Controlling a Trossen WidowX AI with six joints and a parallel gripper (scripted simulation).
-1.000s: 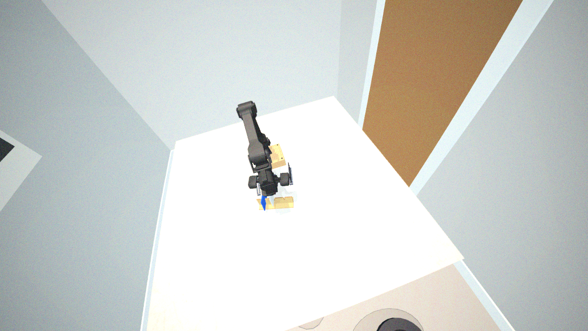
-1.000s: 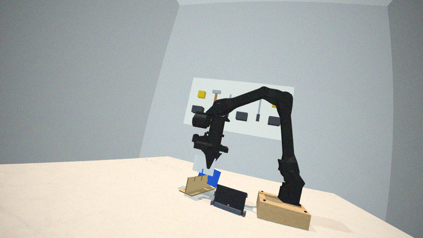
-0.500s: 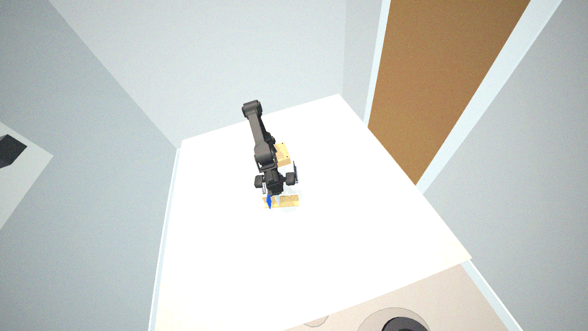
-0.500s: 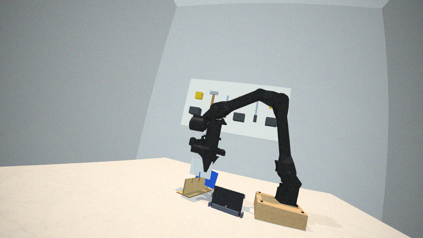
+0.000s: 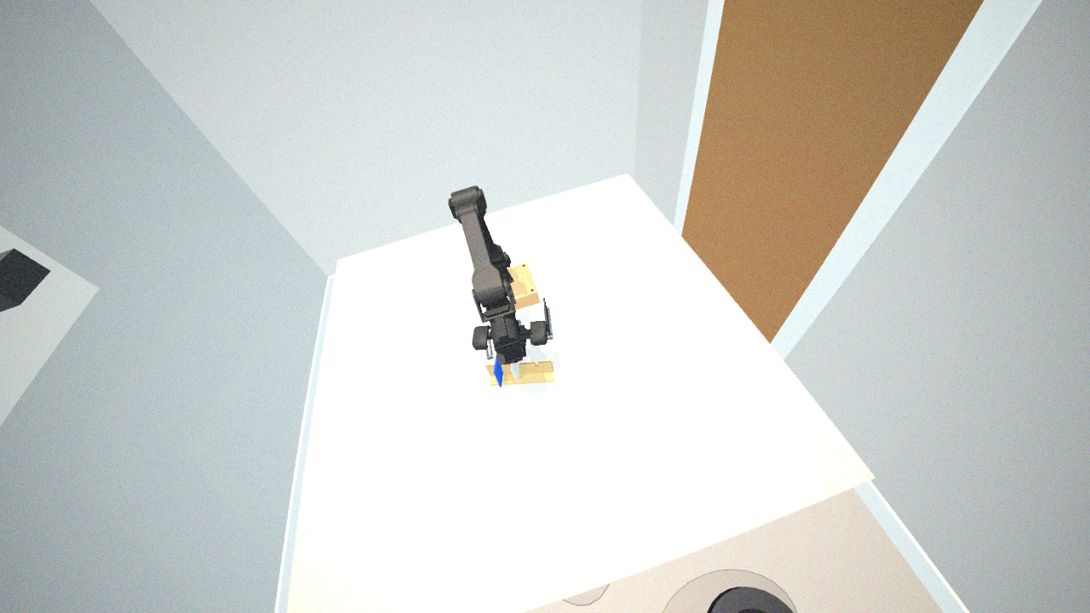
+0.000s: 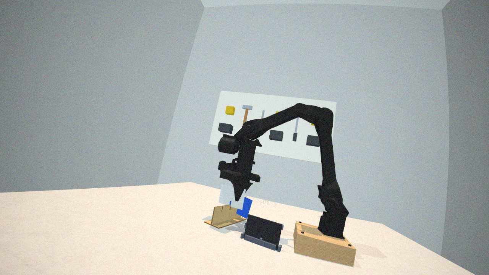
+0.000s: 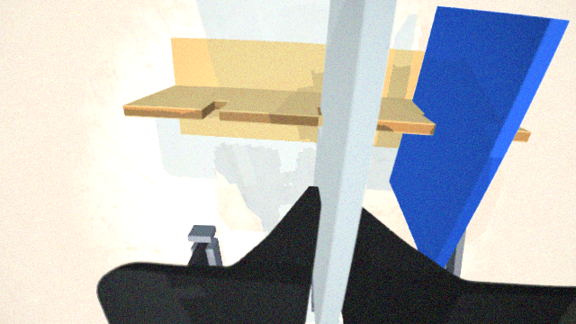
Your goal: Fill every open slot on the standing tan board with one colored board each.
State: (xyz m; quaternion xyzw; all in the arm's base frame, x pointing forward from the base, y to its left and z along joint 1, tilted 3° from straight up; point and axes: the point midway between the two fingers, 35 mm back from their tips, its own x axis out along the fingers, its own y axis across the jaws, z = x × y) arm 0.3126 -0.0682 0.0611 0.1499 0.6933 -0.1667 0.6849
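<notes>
Nearest in the exterior view, a wooden block (image 5: 525, 295) (image 6: 323, 248) bears the arm's foot on the bench (image 5: 647, 426) (image 6: 102, 232) (image 7: 45, 180). Just beside it, with a strip of bench between, a grey holder (image 6: 261, 241) has a dark panel (image 6: 264, 227) upright in it.

Past the holder stands the tan board (image 6: 220, 214) (image 7: 261, 101), upright on its flat foot. The fingers (image 6: 238, 191) are clenched on a pale board (image 5: 515, 371) (image 6: 231, 195) (image 7: 351, 135), upright and crosswise over the tan board. One open slot shows near the tan board's end; the edge of another peeks out beside the pale board. Whether notch and slot line up, I cannot tell.

The blue board (image 5: 498, 372) (image 6: 248, 208) (image 7: 472, 90) crosses the tan board near its other end, apart from the pale one; its seating depth is unclear. Farther back, a white wall panel (image 6: 273, 150) carries tools and dark boxes.
</notes>
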